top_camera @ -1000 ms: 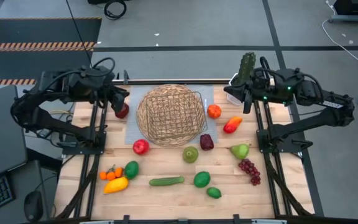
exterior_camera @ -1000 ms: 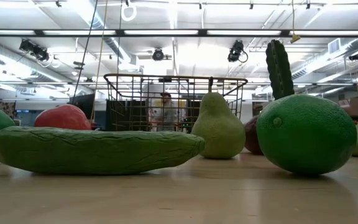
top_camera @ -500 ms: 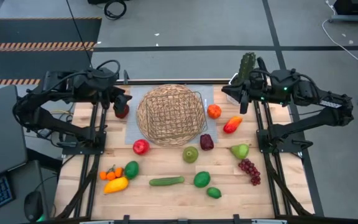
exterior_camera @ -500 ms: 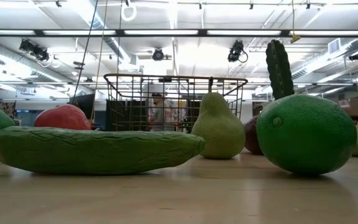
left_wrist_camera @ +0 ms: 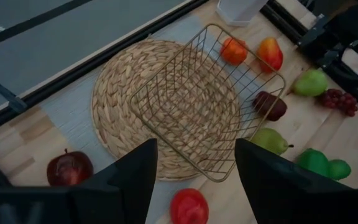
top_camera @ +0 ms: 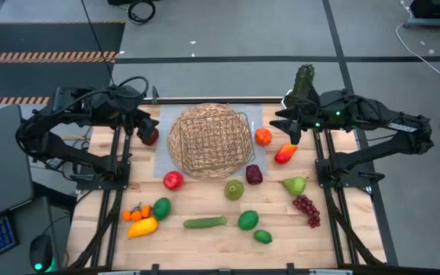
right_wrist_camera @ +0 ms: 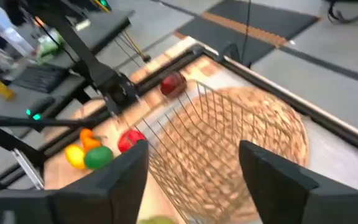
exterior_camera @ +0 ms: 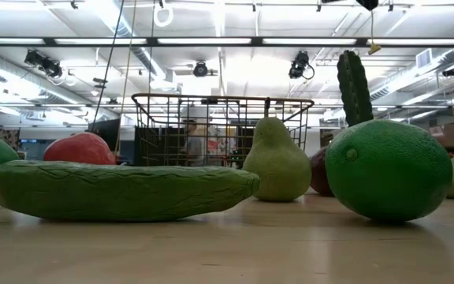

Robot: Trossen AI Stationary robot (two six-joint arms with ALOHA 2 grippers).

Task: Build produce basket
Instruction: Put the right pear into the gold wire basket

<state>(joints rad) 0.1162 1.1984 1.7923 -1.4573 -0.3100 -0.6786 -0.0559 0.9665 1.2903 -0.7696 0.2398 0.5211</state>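
Observation:
A gold wire basket point(top_camera: 211, 137) stands on a round woven mat point(left_wrist_camera: 114, 93) at the table's far middle, with nothing in it. Produce lies around it: a dark apple point(top_camera: 150, 136), a red apple point(top_camera: 173, 180), an orange fruit point(top_camera: 263, 137), a plum point(top_camera: 253, 174), a pear point(top_camera: 294, 185), grapes point(top_camera: 306, 209), a cucumber point(top_camera: 204, 222) and limes point(top_camera: 248, 220). My left gripper point(top_camera: 145, 126) hovers open left of the basket, above the dark apple. My right gripper point(top_camera: 283, 126) hovers open right of it, near the orange fruit. Both point toward the basket point(left_wrist_camera: 210, 106) point(right_wrist_camera: 229, 143).
A cactus in a white pot point(top_camera: 302, 80) stands at the far right corner, close behind my right arm. Oranges and a yellow mango point(top_camera: 143, 226) lie near the left front. A person point(exterior_camera: 191, 142) shows in the room beyond the table.
My right gripper has tipped downward and sunk a little, and its fingers have spread apart. The produce and the basket have stayed where they were.

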